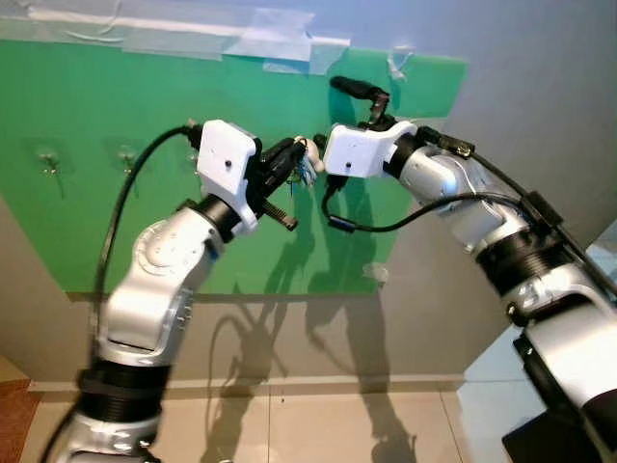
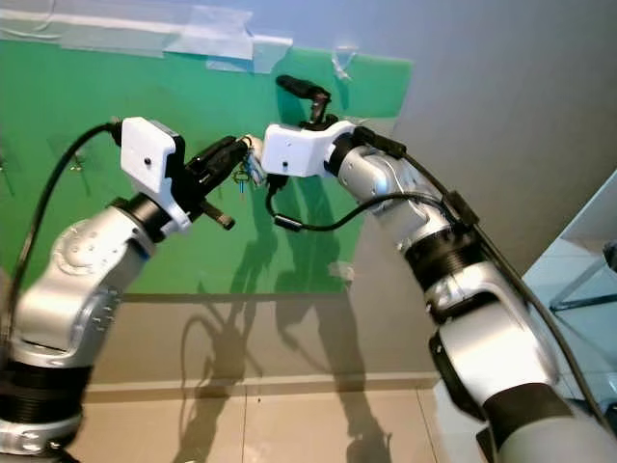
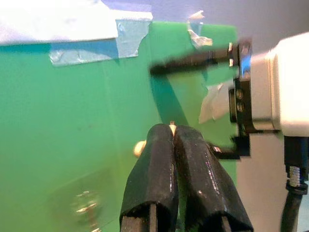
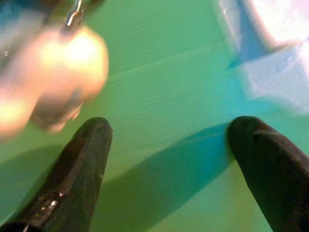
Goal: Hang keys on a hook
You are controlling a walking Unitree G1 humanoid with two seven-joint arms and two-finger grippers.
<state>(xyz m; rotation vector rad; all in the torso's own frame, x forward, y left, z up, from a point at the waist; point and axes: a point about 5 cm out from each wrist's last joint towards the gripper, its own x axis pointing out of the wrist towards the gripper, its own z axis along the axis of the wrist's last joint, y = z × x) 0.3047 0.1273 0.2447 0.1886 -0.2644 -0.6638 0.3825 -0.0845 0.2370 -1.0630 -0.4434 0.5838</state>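
Both arms crowd the upper middle of the frame, right against the green board [image 1: 145,222]. The left pincer [image 1: 292,154], fingers pressed together, and the right pincer [image 1: 328,125], fingers spread wide, almost meet there, with the keys [image 1: 307,166] dangling in the narrow gap between them. A black cable [image 1: 405,220] loops below the right wrist. At far left, two clear hooks [image 1: 50,162] stand unobstructed, well apart from both arms.
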